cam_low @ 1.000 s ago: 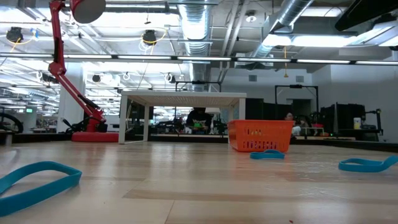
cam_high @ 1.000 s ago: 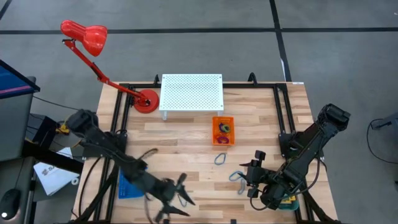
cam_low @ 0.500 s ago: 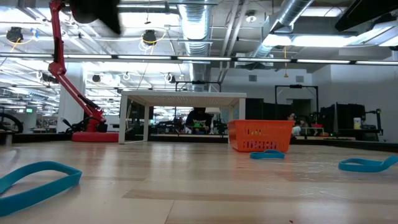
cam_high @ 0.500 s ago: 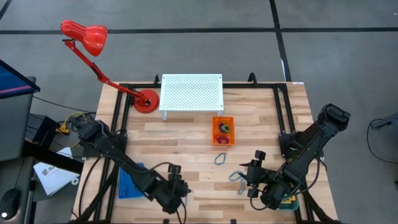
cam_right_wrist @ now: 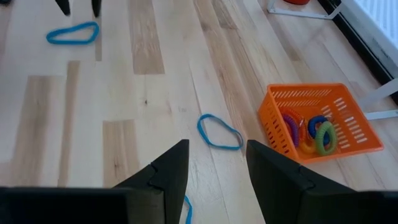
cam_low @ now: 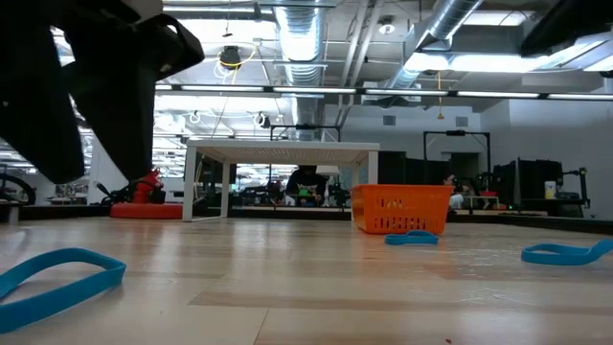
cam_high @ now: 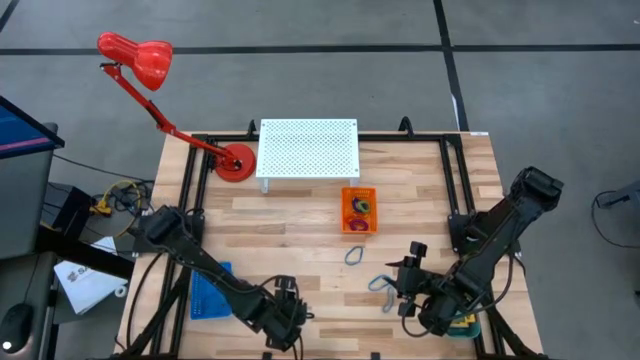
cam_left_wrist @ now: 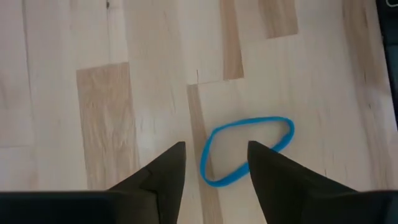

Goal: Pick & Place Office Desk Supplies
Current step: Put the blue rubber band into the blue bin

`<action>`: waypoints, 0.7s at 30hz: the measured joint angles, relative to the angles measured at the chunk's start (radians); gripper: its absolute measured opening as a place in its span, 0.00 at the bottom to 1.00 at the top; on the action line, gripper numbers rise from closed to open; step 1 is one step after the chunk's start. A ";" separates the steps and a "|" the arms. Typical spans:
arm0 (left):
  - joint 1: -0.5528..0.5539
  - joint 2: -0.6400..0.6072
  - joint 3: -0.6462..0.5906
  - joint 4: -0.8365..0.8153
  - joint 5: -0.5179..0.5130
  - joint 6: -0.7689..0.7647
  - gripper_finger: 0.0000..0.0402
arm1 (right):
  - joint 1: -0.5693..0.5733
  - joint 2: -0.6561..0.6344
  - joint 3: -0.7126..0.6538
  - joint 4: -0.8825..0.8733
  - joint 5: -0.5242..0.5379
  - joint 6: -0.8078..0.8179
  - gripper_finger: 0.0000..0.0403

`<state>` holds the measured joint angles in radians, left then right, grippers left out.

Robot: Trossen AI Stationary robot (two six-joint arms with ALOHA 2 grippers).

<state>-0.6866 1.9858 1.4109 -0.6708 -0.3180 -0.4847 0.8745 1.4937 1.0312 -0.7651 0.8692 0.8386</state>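
The left gripper [cam_left_wrist: 214,163] hung with its fingers apart and empty directly over a thin blue loop of rubber band [cam_left_wrist: 245,150] lying flat on the pale wooden table [cam_high: 300,225], at its 6 o'clock edge. In the left wrist view the loop's long axis ran from 8 to 2 o'clock. The right gripper [cam_right_wrist: 216,163] waited at the table's 4 o'clock, fingers parted and empty.

Left end effector [cam_left_wrist: 216,165] fingertips hide part of blue loop [cam_left_wrist: 249,146] (bottom edge).
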 joint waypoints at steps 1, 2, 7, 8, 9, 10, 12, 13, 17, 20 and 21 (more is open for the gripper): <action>0.000 0.000 0.000 0.001 0.000 0.000 0.40 | 0.000 0.000 -0.018 0.012 0.000 0.000 0.39; 0.002 0.003 0.000 0.003 0.000 0.000 0.39 | 0.000 0.000 -0.037 0.026 0.000 0.000 0.39; 0.005 0.026 0.000 0.024 -0.003 -0.002 0.36 | -0.021 0.000 -0.125 0.056 -0.001 0.029 0.39; 0.005 0.028 -0.001 0.018 -0.008 0.002 0.36 | -0.026 0.001 -0.130 0.052 -0.006 0.035 0.39; 0.005 0.030 -0.001 0.011 -0.008 0.002 0.36 | -0.032 0.001 -0.131 0.055 -0.009 0.036 0.39; 0.007 0.035 -0.001 0.022 -0.010 0.001 0.36 | -0.037 0.000 -0.130 0.063 -0.016 0.036 0.39; 0.009 0.039 -0.006 0.029 -0.015 0.001 0.36 | -0.045 0.000 -0.129 0.083 -0.030 0.019 0.39; 0.009 0.039 -0.017 0.033 -0.012 0.000 0.36 | -0.049 0.000 -0.130 0.098 -0.032 0.005 0.39; 0.016 0.039 -0.086 0.104 0.006 -0.011 0.36 | -0.050 0.000 -0.129 0.140 -0.034 -0.038 0.39; 0.016 0.035 -0.112 0.123 -0.001 -0.022 0.36 | -0.050 0.000 -0.129 0.144 -0.034 -0.042 0.39; 0.016 0.035 -0.115 0.125 -0.004 -0.025 0.36 | -0.050 0.000 -0.129 0.146 -0.034 -0.043 0.39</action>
<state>-0.6709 2.0205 1.2963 -0.5459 -0.3218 -0.5095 0.8242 1.4937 0.9020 -0.6187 0.8352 0.7960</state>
